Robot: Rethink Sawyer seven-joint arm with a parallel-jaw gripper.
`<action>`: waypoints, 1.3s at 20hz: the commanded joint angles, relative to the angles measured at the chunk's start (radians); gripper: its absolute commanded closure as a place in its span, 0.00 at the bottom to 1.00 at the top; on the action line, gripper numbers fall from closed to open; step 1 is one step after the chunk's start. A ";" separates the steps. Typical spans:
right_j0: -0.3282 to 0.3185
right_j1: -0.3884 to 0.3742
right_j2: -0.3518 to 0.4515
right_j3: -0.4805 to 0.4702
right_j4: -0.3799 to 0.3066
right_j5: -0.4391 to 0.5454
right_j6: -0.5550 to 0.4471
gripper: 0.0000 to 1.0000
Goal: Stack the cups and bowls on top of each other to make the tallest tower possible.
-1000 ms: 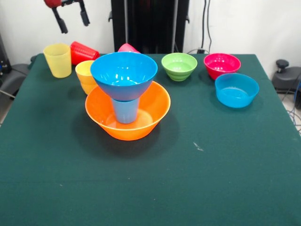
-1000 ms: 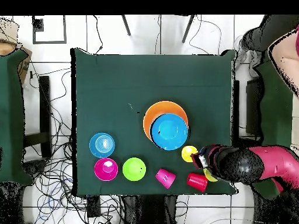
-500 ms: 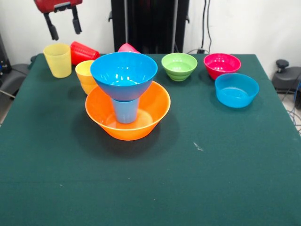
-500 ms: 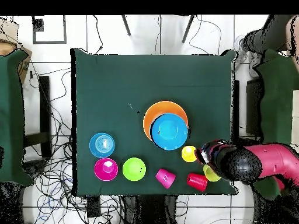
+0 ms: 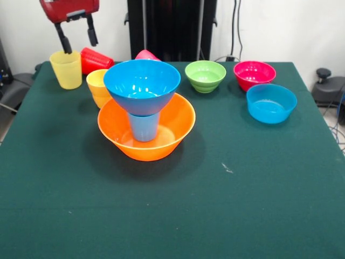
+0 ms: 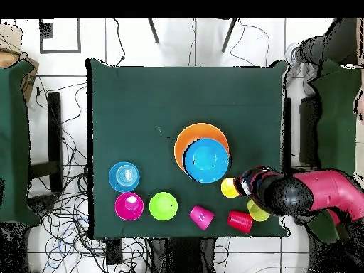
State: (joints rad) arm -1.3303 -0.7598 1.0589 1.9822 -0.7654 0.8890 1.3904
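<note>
The large glossy orange plastic bowl (image 5: pixel 146 129) sits on the dark green table (image 5: pixel 226 205) and serves as the landmark: a light blue plastic tumbler (image 5: pixel 144 125) stands upright inside it, and the large blue plastic bowl (image 5: pixel 142 79) rests upright on that tumbler, so the tower is three pieces high. Just behind the orange bowl's left rim, in the front view, stands the orange-yellow plastic cup (image 5: pixel 97 86), upright. Farther back and left of it are the pale yellow plastic tumbler (image 5: pixel 66 68), upright, and the red plastic cup (image 5: pixel 96 59), lying on its side; the pink plastic cup (image 5: pixel 146 54) shows behind the blue bowl's rim. To the right of the orange bowl and apart from it are the small green plastic bowl (image 5: pixel 205 75), the magenta plastic bowl (image 5: pixel 254 74) and the small blue plastic bowl (image 5: pixel 271 102). The red and black gripper (image 5: pixel 78 39) hangs above the yellow tumbler, its two black fingers (image 5: pixel 64 40) spread apart and empty.
</note>
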 commanded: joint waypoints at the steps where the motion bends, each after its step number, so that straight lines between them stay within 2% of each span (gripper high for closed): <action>1: 0.062 0.116 -0.080 -0.058 -0.094 -0.040 -0.153 0.00; 7: 0.060 0.140 -0.080 -0.062 -0.099 -0.045 -0.158 0.00; 13: 0.045 0.132 -0.070 -0.055 -0.133 -0.079 -0.161 0.00; 20: 0.034 0.095 -0.050 -0.014 -0.127 -0.084 -0.139 0.00; 26: 0.054 0.097 -0.062 -0.011 -0.144 -0.106 -0.113 0.00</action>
State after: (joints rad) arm -1.3203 -0.6596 1.0478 1.9609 -0.8177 0.8525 1.3904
